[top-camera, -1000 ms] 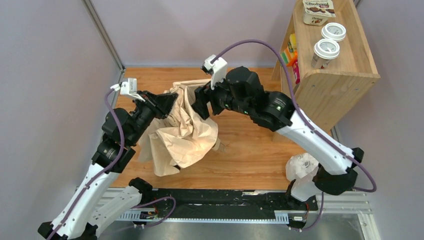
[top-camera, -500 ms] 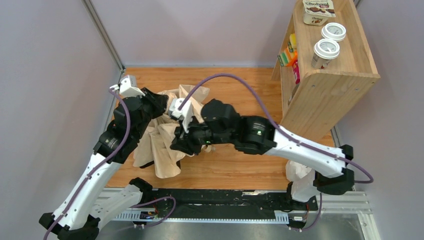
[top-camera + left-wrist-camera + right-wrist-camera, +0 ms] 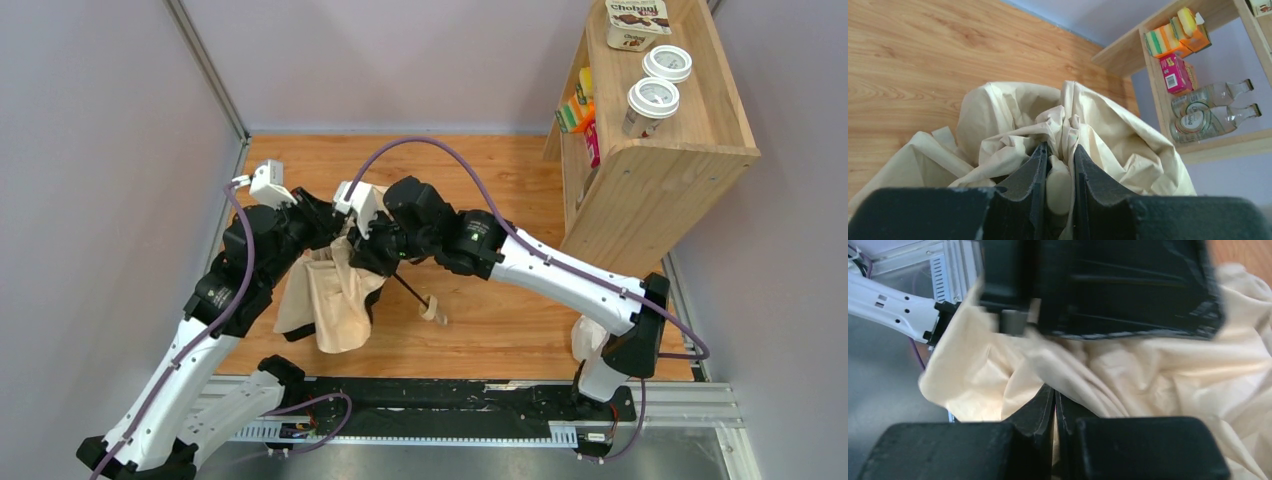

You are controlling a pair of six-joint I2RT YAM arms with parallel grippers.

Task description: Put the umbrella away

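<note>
Table [image 3: 500, 320]: both hands [image 3: 1058, 150] [image 3: 1054, 392] tight on umbrella [image 3: 335, 295]

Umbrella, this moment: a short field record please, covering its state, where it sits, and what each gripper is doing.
umbrella: cream canopy loose and crumpled, not yet folded away
location: bunched between both grippers, over the left half of the table
handle: cream loop on the dark shaft, right of the canopy, ungripped
left gripper: shut on a canopy fold
right gripper: shut on canopy fabric
shelf: right of the table, apart from the umbrella
</note>
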